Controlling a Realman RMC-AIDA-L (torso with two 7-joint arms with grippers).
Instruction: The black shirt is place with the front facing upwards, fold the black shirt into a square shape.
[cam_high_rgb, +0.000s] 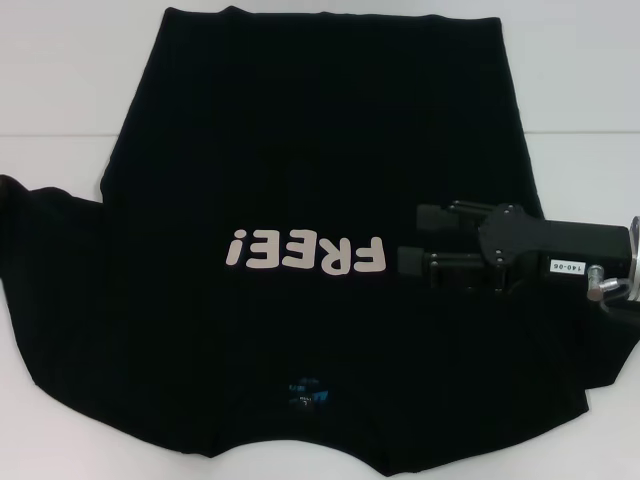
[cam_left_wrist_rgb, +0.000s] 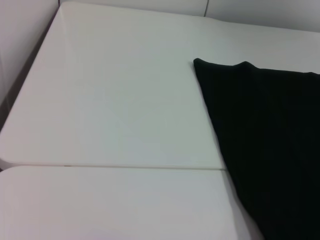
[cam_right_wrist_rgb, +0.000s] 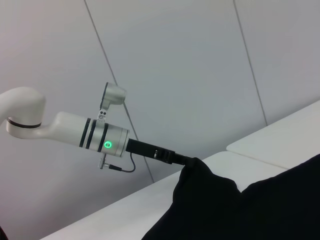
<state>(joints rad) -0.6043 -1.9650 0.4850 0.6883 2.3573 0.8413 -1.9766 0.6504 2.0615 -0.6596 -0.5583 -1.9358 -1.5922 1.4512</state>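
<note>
Black shirt (cam_high_rgb: 300, 150): spread front-up on the white tabletop (cam_high_rgb: 60, 80), collar and small blue neck label (cam_high_rgb: 305, 395) toward the robot, hem at the far side; "FREE!" lettering (cam_high_rgb: 305, 253) across the chest.

Left sleeve (cam_high_rgb: 40, 230): runs off the left edge of the head view; pulled up into a peak in the right wrist view.

Left hand (cam_right_wrist_rgb: 177, 158): out of the head view; seen from the right wrist camera with its tip buried in that raised peak of cloth, so judged clamped on the shirt.

Right hand (cam_high_rgb: 425, 240): well above the shirt's right chest, just beside the end of the lettering, pointing toward the middle; fingers (cam_high_rgb: 435, 215) spread apart, nothing between them.

Step in hand: likely the first side fold, bringing the left sleeve in over the body.

Doing it well: lift the sleeve only enough to clear the cloth beneath; carry it straight across toward the lettering; lay the fold line parallel to the side seam; press down with the right hand only if the body starts to slide.

Watch for: body dragging along the smooth tabletop; sleeve bunching instead of lying flat; crooked edge spoiling the square.
</note>
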